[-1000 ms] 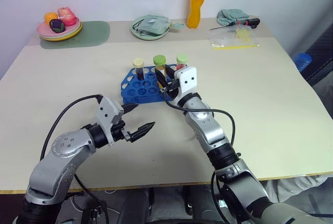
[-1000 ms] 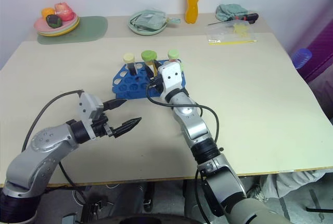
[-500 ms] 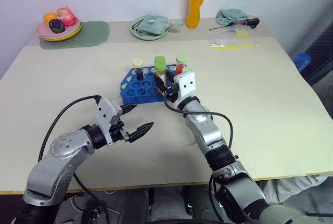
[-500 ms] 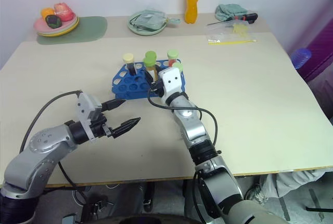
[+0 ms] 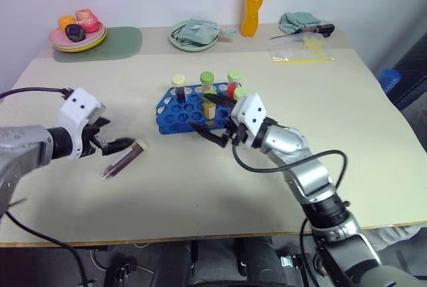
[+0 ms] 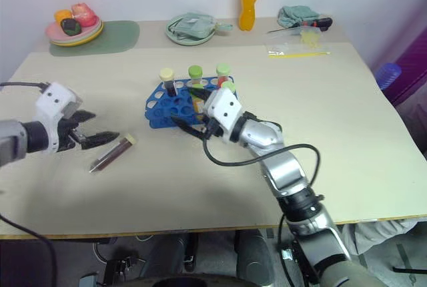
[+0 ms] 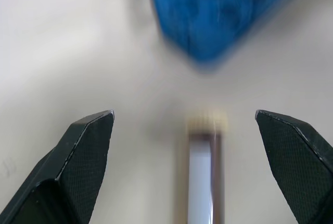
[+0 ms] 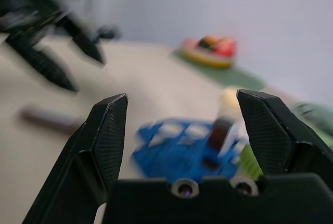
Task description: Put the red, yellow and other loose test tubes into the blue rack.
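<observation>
Since 1 second ago my right pincer [image 5: 208, 119] has let go of the orange tube and is still at the blue rack [image 5: 183, 109], fingers now apart and empty, while my left pincer [image 5: 119, 144] has swung out to the left, spread wide over a dark loose tube [image 5: 124, 161] lying flat on the desk [image 5: 280, 87]. I count 5 tubes standing in the rack, so I judge the job nearly done, with this 1 left. Open desk surrounds it, the near edge is well apart, and some of the rack's front holes look free.
</observation>
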Tool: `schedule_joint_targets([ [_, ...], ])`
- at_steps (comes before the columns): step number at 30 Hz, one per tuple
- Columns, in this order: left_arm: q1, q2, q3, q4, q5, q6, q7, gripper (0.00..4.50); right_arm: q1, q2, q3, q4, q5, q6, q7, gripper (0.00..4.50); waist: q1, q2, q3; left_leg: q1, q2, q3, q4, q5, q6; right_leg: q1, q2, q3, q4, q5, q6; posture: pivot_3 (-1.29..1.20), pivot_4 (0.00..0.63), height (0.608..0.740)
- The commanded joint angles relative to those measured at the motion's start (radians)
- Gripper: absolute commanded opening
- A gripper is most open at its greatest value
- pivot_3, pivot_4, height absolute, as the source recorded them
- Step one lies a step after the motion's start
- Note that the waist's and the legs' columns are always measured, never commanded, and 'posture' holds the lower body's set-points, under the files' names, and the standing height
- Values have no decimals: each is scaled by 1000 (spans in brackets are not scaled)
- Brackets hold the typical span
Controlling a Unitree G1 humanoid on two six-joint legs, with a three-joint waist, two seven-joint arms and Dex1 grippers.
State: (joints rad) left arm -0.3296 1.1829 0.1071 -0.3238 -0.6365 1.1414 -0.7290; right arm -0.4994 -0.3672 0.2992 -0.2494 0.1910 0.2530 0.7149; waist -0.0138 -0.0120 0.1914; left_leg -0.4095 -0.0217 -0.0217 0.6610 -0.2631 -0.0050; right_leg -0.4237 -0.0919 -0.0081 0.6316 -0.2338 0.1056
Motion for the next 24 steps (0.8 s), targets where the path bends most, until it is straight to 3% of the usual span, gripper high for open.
schedule_joint_targets([
  [1,-133,54,-180,59,41,84,-95,4500,-1,-69,6,-125,67,69,115,3701,-1,-1,0,0,0,0,0,0,0,0,1,0,0,0,0,0,150,740],
  [6,-312,42,-442,199,217,-4,-213,4500,15,-124,-17,-191,123,139,169,3701,-2,-2,1,0,2,0,0,0,0,-1,4,0,0,0,0,0,150,740],
  [12,-411,-3,-614,324,384,-97,-328,4500,39,-134,-18,-224,118,175,153,3701,1,-3,2,-1,2,1,0,0,0,-1,4,1,0,0,0,0,150,740],
  [15,-444,-36,-646,380,444,-111,-349,3598,51,-125,-22,-238,116,188,129,3766,4,-4,2,-1,2,1,1,0,0,-1,4,1,0,0,0,0,150,740],
  [20,-449,-56,-630,392,479,-97,-385,1097,61,-120,-16,-248,119,197,116,3766,1,-4,2,-2,2,1,2,0,0,-1,4,1,1,0,0,0,150,740],
  [21,-444,-55,-617,388,476,-91,-388,768,60,-119,-16,-248,119,198,114,3766,1,-4,2,-2,2,1,2,0,0,-1,4,1,1,0,0,0,150,740],
  [24,-393,-44,-512,369,454,-166,-369,761,66,-122,-24,-248,118,197,106,3766,0,-4,2,-2,3,1,2,0,0,-1,4,1,1,0,0,0,150,740],
])
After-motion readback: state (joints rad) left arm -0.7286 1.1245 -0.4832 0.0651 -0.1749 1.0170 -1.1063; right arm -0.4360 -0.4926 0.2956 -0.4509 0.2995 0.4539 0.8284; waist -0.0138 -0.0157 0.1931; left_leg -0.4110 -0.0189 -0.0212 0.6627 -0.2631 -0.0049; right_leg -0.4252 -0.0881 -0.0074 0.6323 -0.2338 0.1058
